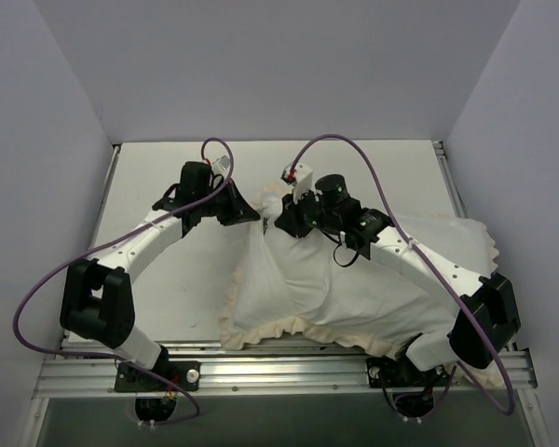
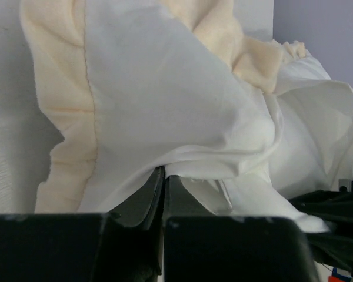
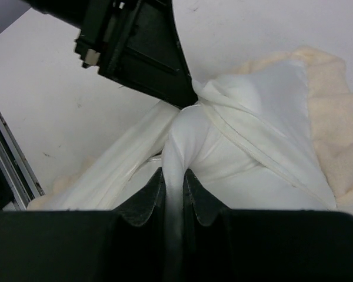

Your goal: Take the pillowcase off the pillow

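At centre frame on the bench, we have the left tool pinching the pillowcase mouth and the right tool pinching what looks like a pillow corner, so stripping seems barely begun, the pillow almost wholly inside.

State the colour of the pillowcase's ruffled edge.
Cream ruffled edge, clearest in the left wrist view.

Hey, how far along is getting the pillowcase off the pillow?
Done: both claws have a grip at the far edge. The left claw is shut on the pillowcase near its cream ruffle; the right claw is shut on a white fold, possibly the pillow's corner. In hand: fabric drawn taut between them. Left: nearly everything; the cover looks full, no pillow clearly out.
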